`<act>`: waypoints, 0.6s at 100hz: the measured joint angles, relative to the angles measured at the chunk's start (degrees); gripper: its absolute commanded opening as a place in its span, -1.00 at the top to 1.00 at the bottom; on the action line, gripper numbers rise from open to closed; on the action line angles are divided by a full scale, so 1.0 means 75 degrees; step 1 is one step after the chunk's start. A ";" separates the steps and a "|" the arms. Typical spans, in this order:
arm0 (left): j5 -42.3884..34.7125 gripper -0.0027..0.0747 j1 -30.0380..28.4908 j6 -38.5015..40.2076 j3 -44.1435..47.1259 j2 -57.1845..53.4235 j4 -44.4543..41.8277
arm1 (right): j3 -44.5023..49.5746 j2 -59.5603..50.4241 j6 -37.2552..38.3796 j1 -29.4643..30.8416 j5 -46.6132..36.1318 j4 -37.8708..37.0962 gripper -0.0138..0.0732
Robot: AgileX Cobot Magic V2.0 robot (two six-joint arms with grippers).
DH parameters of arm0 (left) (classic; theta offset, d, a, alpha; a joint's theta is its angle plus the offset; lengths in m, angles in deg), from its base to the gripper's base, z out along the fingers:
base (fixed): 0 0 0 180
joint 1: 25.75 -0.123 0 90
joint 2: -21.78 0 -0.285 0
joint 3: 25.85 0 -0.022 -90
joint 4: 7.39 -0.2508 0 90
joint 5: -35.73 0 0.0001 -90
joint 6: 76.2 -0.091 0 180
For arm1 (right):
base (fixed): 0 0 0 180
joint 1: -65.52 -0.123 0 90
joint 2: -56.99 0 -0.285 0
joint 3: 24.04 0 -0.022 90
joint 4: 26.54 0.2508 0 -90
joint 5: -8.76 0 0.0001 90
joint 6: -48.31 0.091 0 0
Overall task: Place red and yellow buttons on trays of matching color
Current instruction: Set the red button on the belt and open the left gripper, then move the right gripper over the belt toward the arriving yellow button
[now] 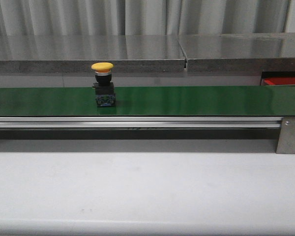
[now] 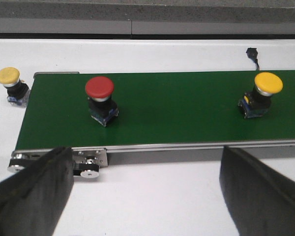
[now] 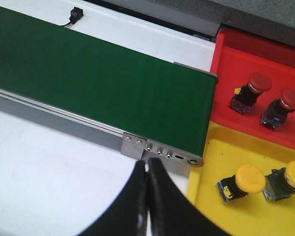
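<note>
The left gripper (image 2: 147, 191) is spread wide, its two dark fingers (image 2: 34, 191) far apart and holding nothing, poised over the white table (image 2: 152, 196) just in front of the green belt (image 2: 177, 108). The right gripper (image 3: 146, 189) is closed, fingertips pressed together and empty, near the belt's end bracket (image 3: 160, 151).

On the belt stand a red button (image 2: 100, 98) and a yellow button (image 2: 261, 94), both upright on dark bases. Another yellow button (image 2: 12, 84) sits on the table just off the belt's end.

Beyond the belt's other end, a red tray (image 3: 250, 49) holds two red buttons (image 3: 248, 92), and a yellow tray (image 3: 221, 216) beside it holds two yellow buttons (image 3: 241, 182).
</note>
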 measured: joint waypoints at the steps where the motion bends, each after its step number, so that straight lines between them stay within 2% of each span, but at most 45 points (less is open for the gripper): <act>1: 0.0000 -0.35 0.0000 0.0000 0.0047 -0.0059 0.0001 | 0.0000 0.0000 0.0000 0.0000 0.0000 0.0000 0.95; 11: 0.0000 -0.06 0.0000 -0.0014 0.0727 -0.0838 0.0012 | 0.0000 0.0000 0.0000 0.0000 0.0000 0.0000 0.95; 39: 0.0013 0.98 0.0000 -0.0014 0.1774 -0.2394 0.0019 | 0.0000 0.0000 0.0000 0.0000 0.0000 0.0000 0.95; 60: 0.0029 0.98 0.0000 -0.0029 0.1861 -0.2558 0.0030 | 0.0000 0.0000 0.0000 0.0000 0.0000 0.0017 0.95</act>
